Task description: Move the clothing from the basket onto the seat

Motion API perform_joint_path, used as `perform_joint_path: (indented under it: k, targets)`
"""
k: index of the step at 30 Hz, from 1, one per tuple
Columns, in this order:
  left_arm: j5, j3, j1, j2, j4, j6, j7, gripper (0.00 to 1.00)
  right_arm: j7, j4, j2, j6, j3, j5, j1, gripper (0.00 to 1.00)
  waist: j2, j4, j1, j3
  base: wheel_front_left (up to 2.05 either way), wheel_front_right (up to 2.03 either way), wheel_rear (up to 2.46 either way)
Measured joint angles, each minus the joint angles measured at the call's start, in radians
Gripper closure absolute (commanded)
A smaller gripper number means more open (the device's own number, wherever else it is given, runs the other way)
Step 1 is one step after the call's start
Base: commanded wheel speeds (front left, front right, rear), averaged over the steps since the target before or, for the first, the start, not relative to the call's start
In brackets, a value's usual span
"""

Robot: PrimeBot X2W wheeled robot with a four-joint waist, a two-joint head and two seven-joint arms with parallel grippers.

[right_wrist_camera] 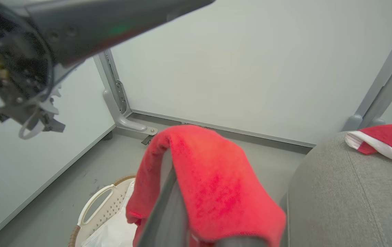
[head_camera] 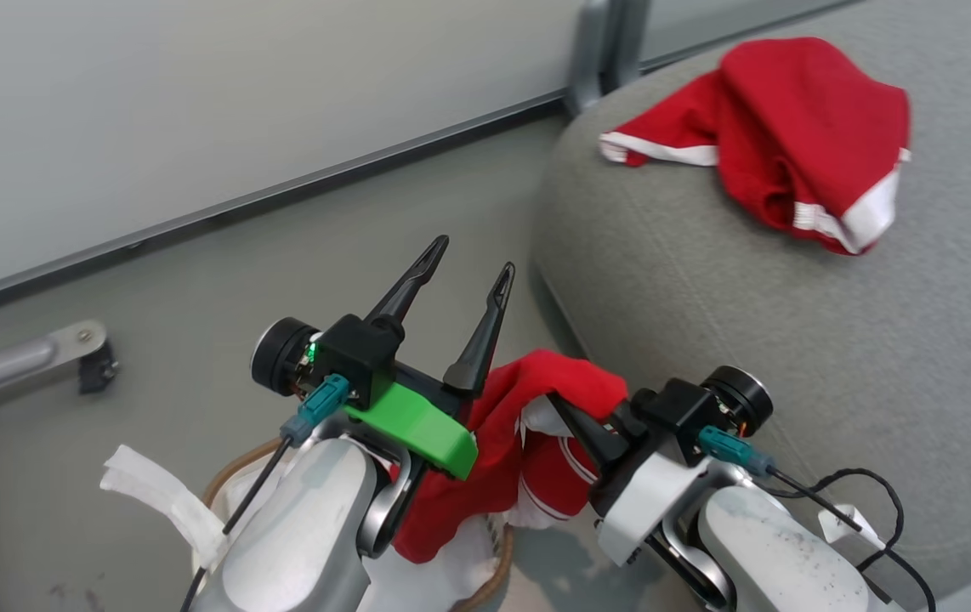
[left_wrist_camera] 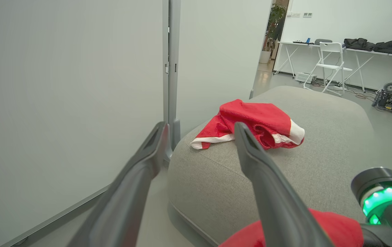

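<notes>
Left gripper gapes empty, right gripper looks clamped on a red garment dangling over the basket, so lift it clear and carry well onto the seat beside the other garment before releasing.

The left gripper has black fingers, green bracket, teal connector.
</notes>
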Motion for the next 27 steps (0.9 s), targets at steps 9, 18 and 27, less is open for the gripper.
perform_joint_path:
  k: [9, 18, 27]
  targets:
    - [0.01, 0.031, 0.025, 0.0, 0.002, 0.0, 0.0, 0.0, 0.0, -0.071, -0.006, 0.0, -0.079, -0.021, 0.059, 1.0, 0.0, -0.148, 0.0, -0.009, 0.0, 0.0, 0.0]
    - [0.014, 0.017, 0.012, 0.003, -0.01, -0.001, 0.0, 0.0, 0.0, -0.159, -0.082, 0.0, -0.219, -0.071, -0.012, 1.0, 0.0, -0.201, 0.0, 0.022, 0.0, 0.0, 0.0]
    - [0.017, -0.012, -0.017, 0.033, -0.025, -0.001, 0.0, 0.0, 0.0, -0.165, -0.296, 0.0, -0.334, -0.136, -0.334, 1.0, 0.0, -0.189, 0.0, 0.1, 0.0, 0.0, 0.0]
